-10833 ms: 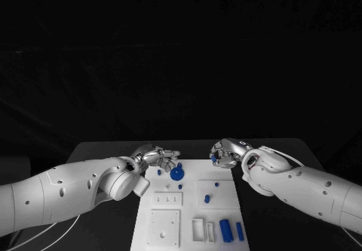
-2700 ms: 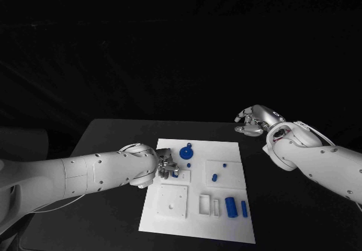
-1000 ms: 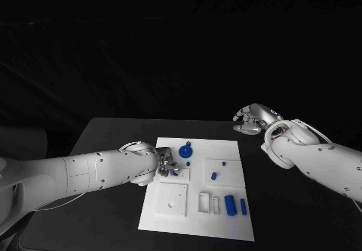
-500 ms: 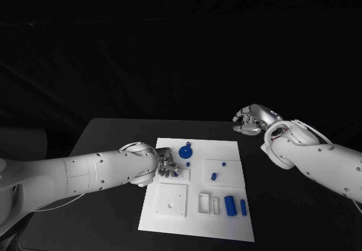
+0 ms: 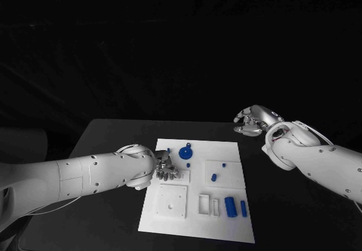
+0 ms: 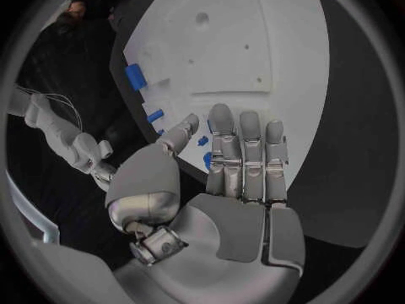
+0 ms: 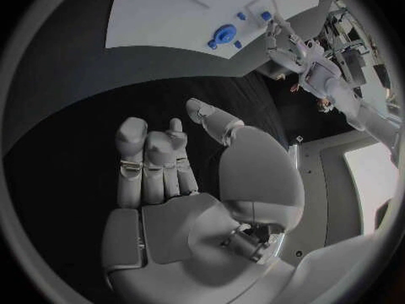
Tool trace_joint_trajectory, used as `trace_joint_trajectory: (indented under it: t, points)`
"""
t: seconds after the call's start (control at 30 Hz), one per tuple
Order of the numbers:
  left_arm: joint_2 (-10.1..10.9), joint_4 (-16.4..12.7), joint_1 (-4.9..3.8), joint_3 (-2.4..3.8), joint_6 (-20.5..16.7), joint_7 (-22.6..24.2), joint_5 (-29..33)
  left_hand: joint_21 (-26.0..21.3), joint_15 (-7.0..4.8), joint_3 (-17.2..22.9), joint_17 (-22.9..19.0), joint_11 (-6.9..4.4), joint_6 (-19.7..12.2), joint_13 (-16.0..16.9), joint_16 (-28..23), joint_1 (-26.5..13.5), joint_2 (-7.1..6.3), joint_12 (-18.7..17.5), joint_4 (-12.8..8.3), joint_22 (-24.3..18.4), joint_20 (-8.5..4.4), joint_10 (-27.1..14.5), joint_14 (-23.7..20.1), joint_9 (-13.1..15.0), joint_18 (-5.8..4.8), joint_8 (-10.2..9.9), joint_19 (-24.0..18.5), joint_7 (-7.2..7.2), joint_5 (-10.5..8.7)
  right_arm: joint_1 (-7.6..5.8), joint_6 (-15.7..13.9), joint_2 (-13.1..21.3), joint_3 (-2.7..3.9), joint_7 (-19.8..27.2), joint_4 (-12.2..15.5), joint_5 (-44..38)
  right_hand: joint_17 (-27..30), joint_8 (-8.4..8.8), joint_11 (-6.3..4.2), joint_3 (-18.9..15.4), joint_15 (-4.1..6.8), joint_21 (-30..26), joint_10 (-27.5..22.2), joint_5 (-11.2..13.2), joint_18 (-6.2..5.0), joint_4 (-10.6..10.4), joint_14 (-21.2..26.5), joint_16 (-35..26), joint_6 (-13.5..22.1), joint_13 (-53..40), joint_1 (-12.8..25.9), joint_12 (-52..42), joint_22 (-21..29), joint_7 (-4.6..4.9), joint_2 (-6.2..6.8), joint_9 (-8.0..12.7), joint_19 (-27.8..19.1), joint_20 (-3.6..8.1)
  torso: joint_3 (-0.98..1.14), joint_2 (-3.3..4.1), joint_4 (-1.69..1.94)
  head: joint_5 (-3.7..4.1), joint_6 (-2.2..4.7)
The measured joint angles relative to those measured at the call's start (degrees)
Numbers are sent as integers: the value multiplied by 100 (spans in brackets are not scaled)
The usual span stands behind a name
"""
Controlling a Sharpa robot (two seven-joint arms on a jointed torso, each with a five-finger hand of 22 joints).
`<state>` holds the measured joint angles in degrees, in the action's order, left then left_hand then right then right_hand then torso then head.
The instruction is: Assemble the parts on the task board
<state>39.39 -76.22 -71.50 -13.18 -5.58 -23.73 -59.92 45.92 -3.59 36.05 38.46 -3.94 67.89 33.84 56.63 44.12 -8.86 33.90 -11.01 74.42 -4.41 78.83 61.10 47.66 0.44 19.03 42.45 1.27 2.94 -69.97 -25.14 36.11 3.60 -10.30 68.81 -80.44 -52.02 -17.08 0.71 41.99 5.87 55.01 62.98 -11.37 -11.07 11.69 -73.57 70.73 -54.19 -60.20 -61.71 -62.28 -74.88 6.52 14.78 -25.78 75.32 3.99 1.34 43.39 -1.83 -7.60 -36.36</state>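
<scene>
Left arm has shifted slightly since half a second ago, its robot hand now a touch lower over the board's left side; right arm and board unchanged. Black desk (image 5: 113, 136) carries the white task board (image 5: 226, 230), set lengthwise away from the robot. Left arm (image 5: 75, 178) comes in low across the desk's left part; right arm (image 5: 324, 162) is raised over the desk's far right corner, well apart from the board. Left robot hand (image 5: 165, 167) sits over the board's left edge, fingers (image 6: 240, 148) straight and side by side, thumb out to one side, nothing held; fingertips are just beside two small blue parts in the left wrist view, contact cannot be told. Right robot hand (image 5: 250, 120) hangs above the dark desk, fingers loosely curled inward, nothing in it. On the board: a raised square plate (image 5: 171, 200) at the near left, a second square plate (image 5: 224, 173) on the right side, a white slotted holder (image 5: 208, 203) near the front. Parts: blue round disc (image 5: 185, 152) near the far end of the board; thick blue cylinder (image 5: 230, 206) at the front right with a thinner blue bar (image 5: 244, 207) just beside it; small blue peg (image 5: 213, 177) on the right plate, tiny blue stud (image 5: 223, 165) just beyond it.
</scene>
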Motion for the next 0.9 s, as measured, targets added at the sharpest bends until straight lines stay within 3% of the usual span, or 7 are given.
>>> trace_joint_trajectory:
  t: [0.07, 0.13, 0.27, 0.43, 0.63, 0.8, 0.9]
  points:
    - [43, -53, -12, 40, 29, -9, 10, -12, 39, -2, -21, 24, -61, -16, -13, 13, -12, -23, 33, -3, 10, -55, -46, -11, 0, -44, -49, 42, 0, 0, 0, 1, 0, 1, -15, 3, 0, 0, 0, 0, 0, 0, 0, 0, 0, 0, 0, 0, -1, 0, 0, 0, 0, -1, 0, 0, 0, 0, -1, -3, 1, -1, 10]
    - [67, -74, -36, 152, 61, -17, 24, -22, 34, -18, -30, 25, -82, -23, -13, 13, -12, -23, 49, -3, 10, -78, -74, -14, 1, -71, -49, 63, 0, 0, -1, 1, 0, 1, -29, 5, 0, 0, 0, 0, 0, 0, 0, 0, 0, 0, 0, 0, -1, 0, 0, 0, 0, -2, 0, 0, 0, 0, -1, -4, 2, -5, 20]
    - [117, -85, -144, 199, 114, -23, 86, -52, 106, -6, -69, 112, -478, -39, -50, 53, -97, -63, 119, -18, 40, -182, -145, -133, 1, -332, -141, 177, 0, 0, -1, 1, 0, 2, -52, 11, 0, 0, 0, 0, 0, 0, 0, 0, 0, 0, 0, 0, 0, 5, 0, 0, -1, -7, 0, 0, -1, -1, 2, -5, 3, -17, 51]
    - [212, -20, -232, 343, 202, -42, 180, -52, 115, -14, -94, 169, -752, -45, -50, 88, -132, -63, 187, -26, 40, -238, -196, -234, 0, -510, -182, 285, 0, 0, 0, -1, 0, 4, -60, 17, 0, 0, 0, 0, 0, -1, 0, -2, 0, 0, 0, -20, -2, 5, 0, 0, -5, -9, 0, 0, -1, -2, 2, 1, 0, -25, 91]
    - [269, 177, -465, 391, 326, -51, 306, -42, 107, -65, -97, 169, -786, -40, -39, 89, -132, -63, 285, -32, 31, -238, -188, -244, 1, -534, -100, 319, 0, 0, 0, 2, 0, 5, -82, 24, 1, 0, 0, 0, 0, -2, 0, -20, 0, 0, 0, -21, 11, 5, 0, 0, -4, 2, 0, 0, -2, -3, 3, 3, -2, -37, 124]
    - [51, 739, -647, 407, 372, -47, 387, 318, -122, -169, 91, 165, -800, 131, 434, -2, -117, 210, 469, 30, -59, -234, 168, -223, 23, -534, 421, 279, 0, 0, 1, -4, 0, 7, -108, 36, 1, 0, 0, 0, 0, -6, 0, -19, 0, 0, 0, -21, 25, 4, 0, 0, -4, -3, 0, 0, 19, 3, 5, 3, -2, -44, 146]
    - [-131, 1108, -655, 404, 412, -38, 414, 822, -353, -231, 390, 75, -772, 447, 1037, -2, -117, 657, 530, 53, -210, -144, 400, -194, 224, -500, 972, 247, 0, 0, 2, -12, 0, 9, -113, 45, -3, 0, 0, 0, 0, -10, 0, -19, 0, 0, 0, -21, 25, 4, 0, 0, -4, -3, 0, 0, 8, 13, 5, 3, -2, -48, 160]
